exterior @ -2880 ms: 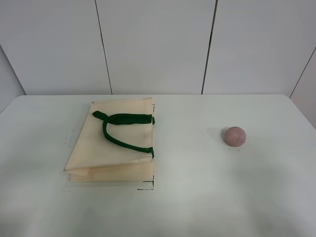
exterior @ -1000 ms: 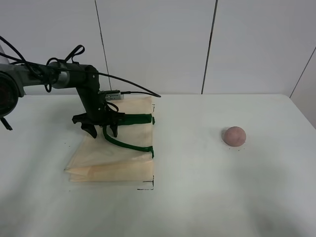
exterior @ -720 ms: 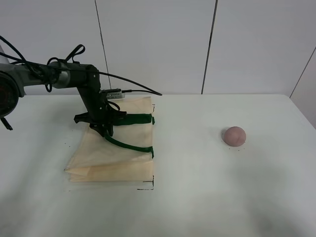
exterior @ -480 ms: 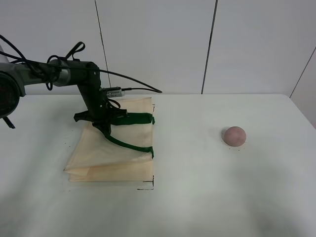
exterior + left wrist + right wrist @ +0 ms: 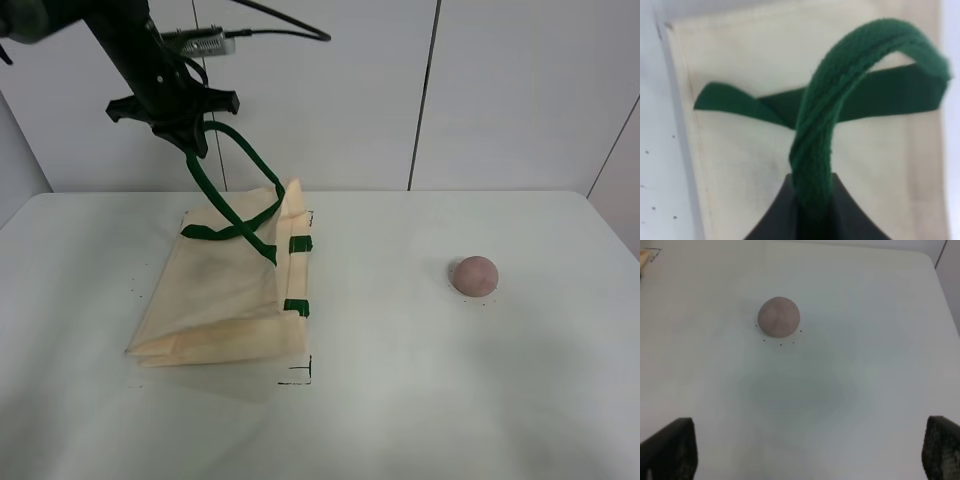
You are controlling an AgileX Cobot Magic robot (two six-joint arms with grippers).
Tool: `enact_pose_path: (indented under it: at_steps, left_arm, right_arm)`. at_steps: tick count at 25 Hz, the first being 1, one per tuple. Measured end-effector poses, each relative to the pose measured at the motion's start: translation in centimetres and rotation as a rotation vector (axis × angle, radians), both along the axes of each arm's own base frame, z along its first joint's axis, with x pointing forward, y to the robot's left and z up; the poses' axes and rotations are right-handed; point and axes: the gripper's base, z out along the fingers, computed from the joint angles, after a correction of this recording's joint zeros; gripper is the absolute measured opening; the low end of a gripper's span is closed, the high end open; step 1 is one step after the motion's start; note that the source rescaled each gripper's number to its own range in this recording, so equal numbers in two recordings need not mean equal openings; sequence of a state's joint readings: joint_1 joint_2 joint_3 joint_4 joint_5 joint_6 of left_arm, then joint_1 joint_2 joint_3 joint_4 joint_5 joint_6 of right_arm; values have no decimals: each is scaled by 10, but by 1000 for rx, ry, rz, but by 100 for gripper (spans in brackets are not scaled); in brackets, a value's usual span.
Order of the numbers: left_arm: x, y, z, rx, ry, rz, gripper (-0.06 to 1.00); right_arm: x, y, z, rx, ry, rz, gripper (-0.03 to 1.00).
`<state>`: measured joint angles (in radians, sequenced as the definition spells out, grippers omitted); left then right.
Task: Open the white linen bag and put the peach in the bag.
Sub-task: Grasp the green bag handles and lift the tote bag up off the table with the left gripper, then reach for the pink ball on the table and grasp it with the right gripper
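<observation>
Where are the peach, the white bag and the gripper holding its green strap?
peach (image 5: 474,275): exterior high view, middle of the fruit.
white linen bag (image 5: 215,290): exterior high view, cream side panel.
left gripper (image 5: 194,148): exterior high view, between its closed fingertips.

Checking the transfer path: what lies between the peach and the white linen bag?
Only bare table between the white linen bag and the peach, shown in the exterior high view.

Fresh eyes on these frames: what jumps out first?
The left gripper, high over the left of the table, is shut on one dark green handle, with that edge of the white linen bag raised and the rest lying flat. The peach sits alone on the right, well apart from the bag.
</observation>
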<state>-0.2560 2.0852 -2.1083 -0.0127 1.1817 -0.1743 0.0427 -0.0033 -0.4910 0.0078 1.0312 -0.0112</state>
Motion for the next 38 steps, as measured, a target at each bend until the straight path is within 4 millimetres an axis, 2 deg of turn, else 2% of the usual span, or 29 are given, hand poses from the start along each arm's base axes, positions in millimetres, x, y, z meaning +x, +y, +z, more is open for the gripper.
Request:
enact_pose_path:
  at_steps: [5,9,12,14,16,17,21,22,25,30,32,35,38]
  left_arm:
    - [-26,4,53,-50,-110,-15,0]
    - [-46,7,85,-99,-178,-27,0]
    - [-57,9,101,-113,-214,-30,0]
    - [-61,10,107,-117,-229,-30,0]
    - [-63,11,110,-122,-237,-31,0]
    - [-64,11,111,-123,-239,-31,0]
    - [-65,11,112,-126,-240,-32,0]
    - [-65,11,112,-126,-240,-32,0]
    - [-65,11,112,-127,-241,-32,0]
    - [-65,11,112,-127,-241,-32,0]
    - [-65,11,112,-127,-241,-32,0]
    - [-65,11,112,-127,-241,-32,0]
    - [-65,11,112,-127,-241,-32,0]
  right_arm:
    - [0,0,0,0,0,0,100]
    - [0,0,0,1,0,0,100]
    - [2,0,0,0,15,0,100]
    - [11,0,0,-2,71,0,100]
    - [28,1,3,-5,144,-1,100]
    - [28,1,3,-5,144,-1,100]
    - [80,4,15,1,257,2,100]
    - [113,6,16,0,321,1,100]
    - [172,8,13,0,445,-1,100]
    - [288,13,-12,-26,636,15,100]
    - [329,16,-20,-39,651,30,100]
    - [374,30,-41,-61,709,70,100]
    - [401,47,-66,-79,766,108,100]
